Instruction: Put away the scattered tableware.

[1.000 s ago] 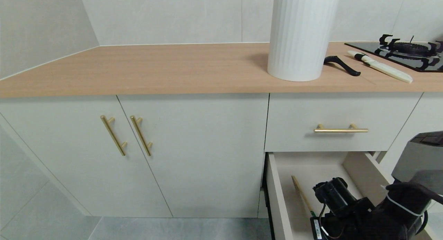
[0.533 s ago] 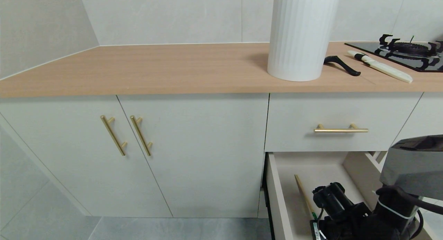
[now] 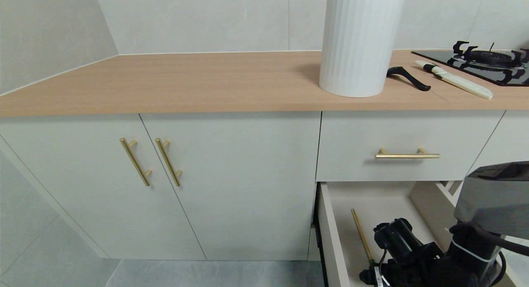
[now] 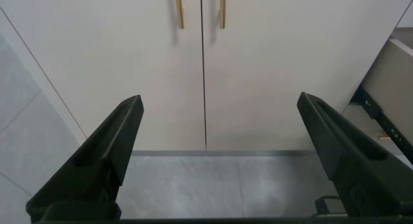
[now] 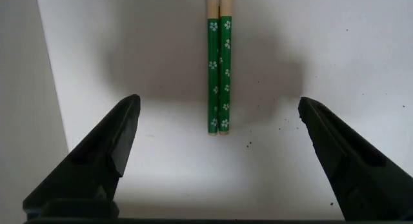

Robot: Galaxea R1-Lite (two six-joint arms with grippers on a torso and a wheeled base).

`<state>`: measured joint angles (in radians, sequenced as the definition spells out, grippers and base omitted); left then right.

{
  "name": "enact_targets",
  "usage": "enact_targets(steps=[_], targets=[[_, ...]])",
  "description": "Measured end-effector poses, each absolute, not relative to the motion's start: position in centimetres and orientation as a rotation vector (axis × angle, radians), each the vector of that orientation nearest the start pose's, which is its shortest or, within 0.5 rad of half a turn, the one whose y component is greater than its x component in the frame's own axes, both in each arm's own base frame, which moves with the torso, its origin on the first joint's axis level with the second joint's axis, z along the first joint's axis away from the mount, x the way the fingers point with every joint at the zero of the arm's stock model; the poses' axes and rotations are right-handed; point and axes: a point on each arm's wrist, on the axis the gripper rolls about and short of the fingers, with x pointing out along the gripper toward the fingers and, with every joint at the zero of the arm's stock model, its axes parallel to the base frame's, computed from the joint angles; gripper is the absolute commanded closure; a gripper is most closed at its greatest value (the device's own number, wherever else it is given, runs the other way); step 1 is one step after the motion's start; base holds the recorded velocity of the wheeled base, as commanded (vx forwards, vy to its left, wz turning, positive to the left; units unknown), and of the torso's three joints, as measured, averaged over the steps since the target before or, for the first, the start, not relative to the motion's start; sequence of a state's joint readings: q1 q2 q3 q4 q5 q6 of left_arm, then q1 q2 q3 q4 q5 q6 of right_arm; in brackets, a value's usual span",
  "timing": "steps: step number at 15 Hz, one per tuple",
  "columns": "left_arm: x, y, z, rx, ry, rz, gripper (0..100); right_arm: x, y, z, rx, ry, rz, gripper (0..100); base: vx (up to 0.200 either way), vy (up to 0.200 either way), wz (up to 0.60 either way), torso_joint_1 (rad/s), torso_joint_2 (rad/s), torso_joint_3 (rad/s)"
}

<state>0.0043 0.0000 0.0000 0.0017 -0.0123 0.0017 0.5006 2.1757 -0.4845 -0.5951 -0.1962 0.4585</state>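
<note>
A pair of wooden chopsticks (image 3: pixel 361 234) with green, flower-printed ends (image 5: pixel 219 69) lies flat on the floor of the open lower drawer (image 3: pixel 328 229). My right gripper (image 5: pixel 217 104) hangs open just above the chopsticks' green ends, one finger on each side and neither touching them. In the head view my right arm (image 3: pixel 417 254) is over the near part of the drawer. A white knife (image 3: pixel 454 80) and a black-handled utensil (image 3: pixel 409 78) lie on the wooden counter. My left gripper (image 4: pixel 219 104) is open and empty, low in front of the cabinet doors (image 4: pixel 203 69).
A tall white ribbed container (image 3: pixel 357 43) stands on the counter beside the utensil. A black gas stove (image 3: pixel 487 59) is at the far right. The upper drawer (image 3: pixel 407 156) is closed, and the two cabinet doors with gold handles (image 3: pixel 151 161) are closed too. Grey floor tiles lie below.
My right arm has stayed about where it was over the drawer. The chopsticks shifted slightly and now lie free on the drawer floor, with a gripper finger newly showing beside the wrist.
</note>
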Motion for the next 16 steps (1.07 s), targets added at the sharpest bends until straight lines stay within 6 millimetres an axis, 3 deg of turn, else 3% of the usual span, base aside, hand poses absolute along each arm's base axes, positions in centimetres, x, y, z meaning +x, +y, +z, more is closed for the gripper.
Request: enact_targets(steps=[2,5,9,12,16], targets=[[-2.3,0.0,7.5,0.002,0.002,-0.008,0,23.8,12.5,-2.0,0.045,1.049,0.039,0,0.000,0.000,0.00,0.000,0.00,0.000],[-2.3,0.0,7.5,0.002,0.001,-0.008,0,23.0,12.0,1.7,0.061,1.014,0.055,0,0.000,0.000,0.00,0.000,0.00,0.000],[-2.3,0.0,7.5,0.002,0.002,-0.008,0,20.7,9.8,9.9,0.088,1.038,0.074,0,0.000,0.000,0.00,0.000,0.00,0.000],[-2.3,0.0,7.5,0.002,0.001,-0.008,0,19.0,6.7,15.8,0.106,0.937,0.097,0,0.000,0.000,0.00,0.000,0.00,0.000],[-2.3,0.0,7.5,0.002,0.001,-0.008,0,17.6,5.3,18.6,0.119,0.814,0.110,0,0.000,0.000,0.00,0.000,0.00,0.000]])
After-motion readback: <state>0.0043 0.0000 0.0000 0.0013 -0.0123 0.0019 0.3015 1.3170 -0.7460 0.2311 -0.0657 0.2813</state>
